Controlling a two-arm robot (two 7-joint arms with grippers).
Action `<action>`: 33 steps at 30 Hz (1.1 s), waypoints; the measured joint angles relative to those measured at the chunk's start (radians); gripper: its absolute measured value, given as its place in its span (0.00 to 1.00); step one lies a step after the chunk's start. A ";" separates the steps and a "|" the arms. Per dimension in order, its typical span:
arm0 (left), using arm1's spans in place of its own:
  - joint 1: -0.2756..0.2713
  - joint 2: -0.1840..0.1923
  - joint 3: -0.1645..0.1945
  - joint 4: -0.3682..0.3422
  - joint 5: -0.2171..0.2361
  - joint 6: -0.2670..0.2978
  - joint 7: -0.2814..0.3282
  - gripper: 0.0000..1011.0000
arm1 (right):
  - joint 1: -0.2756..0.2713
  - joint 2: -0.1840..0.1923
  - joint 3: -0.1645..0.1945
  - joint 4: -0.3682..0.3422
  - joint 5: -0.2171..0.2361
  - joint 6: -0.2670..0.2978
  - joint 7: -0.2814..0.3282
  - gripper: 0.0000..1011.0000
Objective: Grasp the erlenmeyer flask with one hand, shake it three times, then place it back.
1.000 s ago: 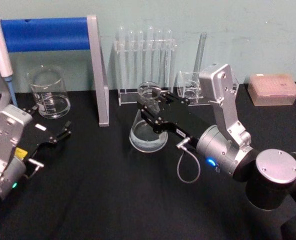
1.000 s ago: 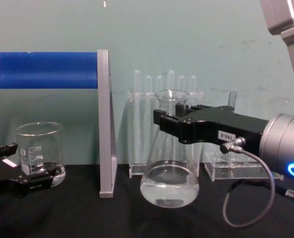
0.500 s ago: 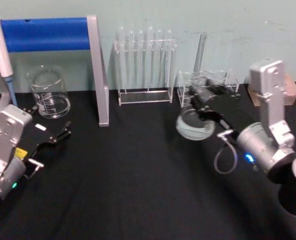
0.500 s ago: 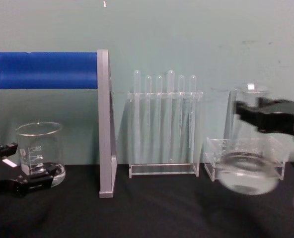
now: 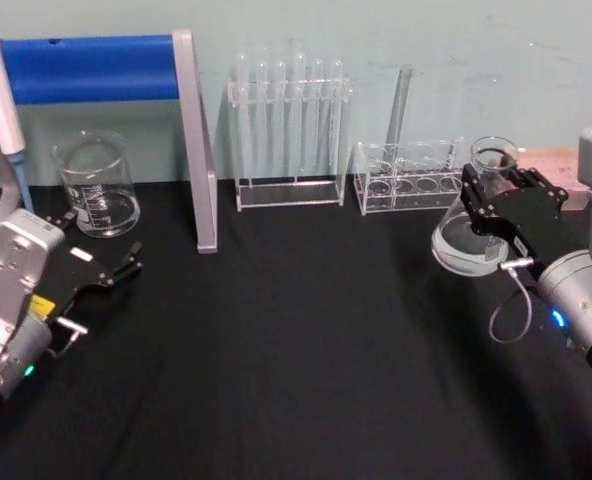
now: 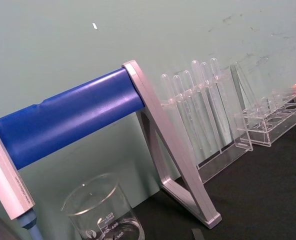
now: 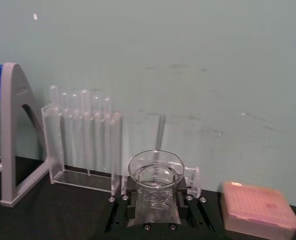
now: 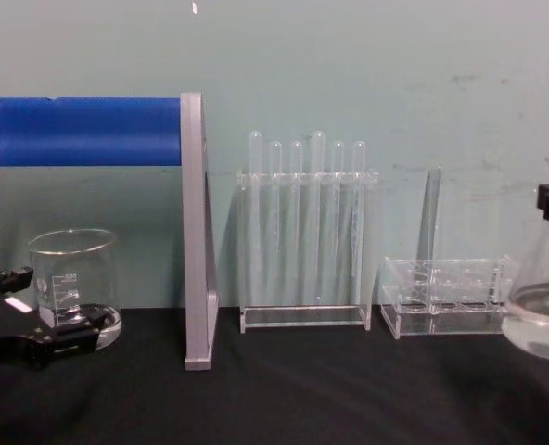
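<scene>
My right pincer [image 5: 479, 196] is clamped on the neck of the erlenmeyer flask [image 5: 466, 248], far out right beside the small tube rack [image 5: 406, 180]. The flask's long axis leans, base toward the table's [image 5: 276, 380] middle, apparently lifted. My left pincer [image 5: 101, 250] sits spread open, parked by the beaker [image 5: 96, 190].

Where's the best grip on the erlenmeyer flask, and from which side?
Take the erlenmeyer flask by the neck, just under the flared lip, coming in level from the side. The neck is narrow enough to span and the lip stops it sliding down; the sloped body and wide base would likely slip. The right gripper holds it there. The left gripper sits parked by the beaker.
</scene>
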 joint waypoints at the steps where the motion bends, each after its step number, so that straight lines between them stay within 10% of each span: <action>1: 0.000 0.000 0.000 0.000 0.000 0.000 0.000 0.99 | 0.002 -0.001 -0.002 0.002 -0.001 0.000 0.003 0.45; 21: 0.000 0.000 0.000 0.000 0.000 0.000 0.000 0.99 | 0.172 -0.032 -0.241 0.152 0.024 -0.031 0.287 0.45; 33: 0.000 0.000 0.000 0.000 0.000 0.000 0.000 0.99 | 0.148 0.001 -0.203 0.129 0.057 -0.039 0.230 0.45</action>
